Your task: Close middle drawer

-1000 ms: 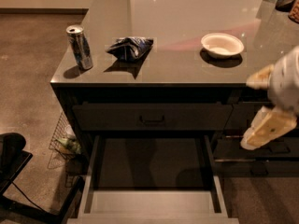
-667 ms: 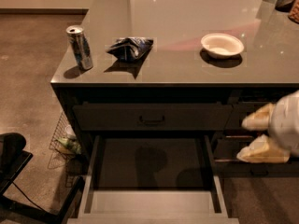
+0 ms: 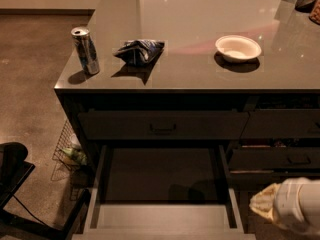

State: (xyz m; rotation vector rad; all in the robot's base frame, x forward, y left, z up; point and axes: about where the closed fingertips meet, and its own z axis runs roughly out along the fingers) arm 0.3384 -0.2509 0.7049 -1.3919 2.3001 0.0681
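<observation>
The middle drawer [image 3: 160, 176] stands pulled far out toward the camera below the counter. It is a wide, shallow, empty box with lighter grey side rims [image 3: 98, 184], and its front is at the bottom edge of the view. My gripper [image 3: 263, 207] is at the lower right, just off the drawer's right front corner and apart from it. Only its cream tip and white wrist show, and it holds nothing that I can see.
The wide top drawer [image 3: 162, 125] above is closed. Narrower drawers [image 3: 299, 159] are on the right. On the counter [image 3: 200, 14] stand a can [image 3: 86, 50], a crumpled bag [image 3: 139, 51] and a white bowl [image 3: 238, 47]. A wire basket [image 3: 67, 151] and a black object [image 3: 12, 169] are on the floor at the left.
My gripper has moved down from beside the right-hand drawers to the lower right corner. The middle drawer has stayed open in the same place.
</observation>
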